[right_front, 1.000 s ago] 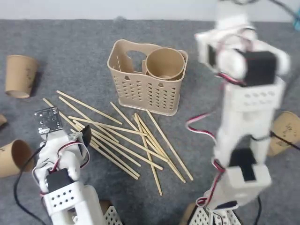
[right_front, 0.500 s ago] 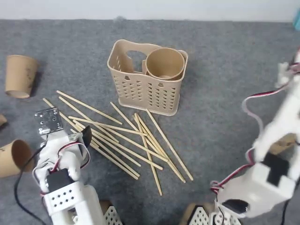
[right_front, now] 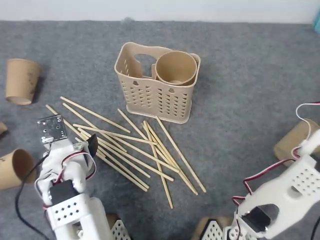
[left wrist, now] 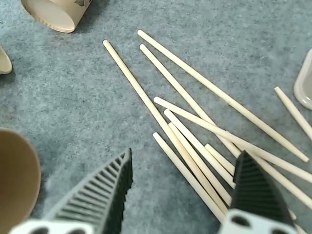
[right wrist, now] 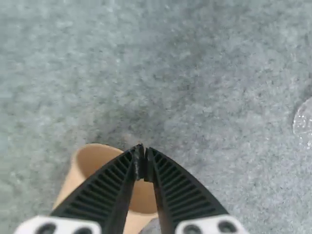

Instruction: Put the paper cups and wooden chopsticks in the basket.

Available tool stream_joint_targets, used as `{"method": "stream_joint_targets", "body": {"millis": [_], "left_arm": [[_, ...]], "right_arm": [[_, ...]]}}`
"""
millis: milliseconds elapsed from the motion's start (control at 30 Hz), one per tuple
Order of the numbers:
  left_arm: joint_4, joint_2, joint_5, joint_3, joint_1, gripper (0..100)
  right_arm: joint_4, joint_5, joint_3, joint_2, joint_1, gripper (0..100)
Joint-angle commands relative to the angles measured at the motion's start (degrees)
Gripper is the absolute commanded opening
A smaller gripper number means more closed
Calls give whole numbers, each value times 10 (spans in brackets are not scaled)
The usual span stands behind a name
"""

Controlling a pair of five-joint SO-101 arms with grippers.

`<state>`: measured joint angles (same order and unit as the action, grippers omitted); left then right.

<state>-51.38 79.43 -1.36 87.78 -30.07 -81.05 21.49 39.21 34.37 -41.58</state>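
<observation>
A beige slotted basket (right_front: pixel 150 95) stands at the middle of the grey mat with one paper cup (right_front: pixel 176 67) upright inside it. Several wooden chopsticks (right_front: pixel 135 150) lie scattered in front of it. My left gripper (left wrist: pixel 185 155) hovers open just above the chopsticks' (left wrist: pixel 195 146) left ends, nothing between its fingers. My right gripper (right wrist: pixel 144 152) is shut, its tips right over the rim of a paper cup (right wrist: pixel 92 168) lying on its side. That cup (right_front: pixel 295 140) sits at the table's right edge beside the right arm (right_front: pixel 285 195).
More paper cups lie on their sides at the left: one at the far left (right_front: pixel 22 80), one near the left arm (right_front: pixel 12 167). The left wrist view shows both, one (left wrist: pixel 53 9) beyond the chopsticks and one (left wrist: pixel 14 175) beside the gripper. Bare mat lies right of the basket.
The right arm has swung from beside the basket down and out to the right edge, by the cup there. The left arm, basket and chopsticks have not moved.
</observation>
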Motion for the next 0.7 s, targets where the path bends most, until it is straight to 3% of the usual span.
{"method": "stream_joint_targets", "body": {"millis": [0, 200, 333, 533, 667], "left_arm": [[9, 8, -4, -2, -2, 316], [9, 8, -4, -2, -1, 314], [9, 8, -4, -2, -1, 232], [10, 8, -4, -2, -2, 64], [11, 8, -4, -2, -2, 47]], "right_arm": [[10, 10, 1, -5, -18, 9], [-120, 84, 0, 23, -5, 9], [-207, 102, 0, 26, 16, 9], [-221, 105, -33, -23, 23, 9], [-221, 124, -119, -82, 44, 9]]}}
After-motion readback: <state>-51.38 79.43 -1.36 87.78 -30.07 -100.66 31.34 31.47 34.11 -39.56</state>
